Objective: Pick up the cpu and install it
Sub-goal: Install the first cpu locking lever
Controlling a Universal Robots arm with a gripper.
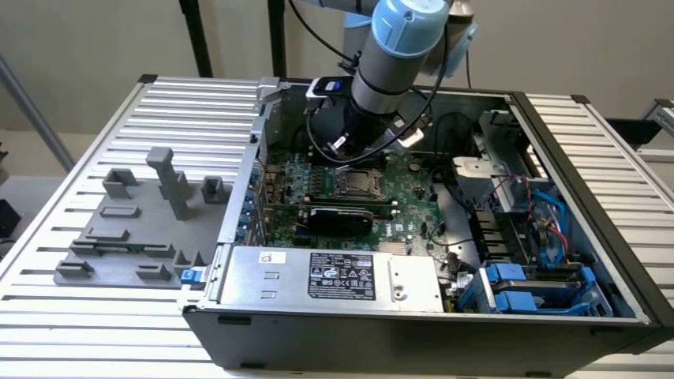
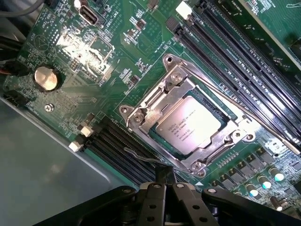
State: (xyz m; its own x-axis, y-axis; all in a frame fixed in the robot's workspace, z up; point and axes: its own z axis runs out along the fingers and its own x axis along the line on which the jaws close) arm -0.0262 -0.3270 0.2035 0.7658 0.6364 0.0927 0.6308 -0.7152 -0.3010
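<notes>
The slatted table (image 1: 95,316) carries an open computer case (image 1: 421,335), and the robot arm (image 1: 395,55) reaches down into it, hiding much of the far end of the motherboard (image 1: 406,209) in the exterior view. The gripper (image 2: 165,178) is cut off in the wrist view: just its black linkage and the tips of its fingers (image 2: 165,175) show, and these are pressed together with nothing between them.

Inside the case, the power supply (image 1: 331,278) fills the near side, and blue drive bays (image 1: 532,288) sit at about 4 o'clock from the board, with cables partly covering them. On the board, the metal socket frame (image 2: 188,127) holds the cpu (image 2: 188,129), which lies flat in it, its silver top showing through the frame's window; the print on it is too fine to read. The fingertips hang just beside the socket's edge, over the black memory slots (image 2: 117,150). A coin cell battery (image 2: 47,77) sits well apart from the socket.

Outside the case, at its 9 o'clock in the exterior view, grey fixture blocks (image 1: 137,229) stand on the table.
</notes>
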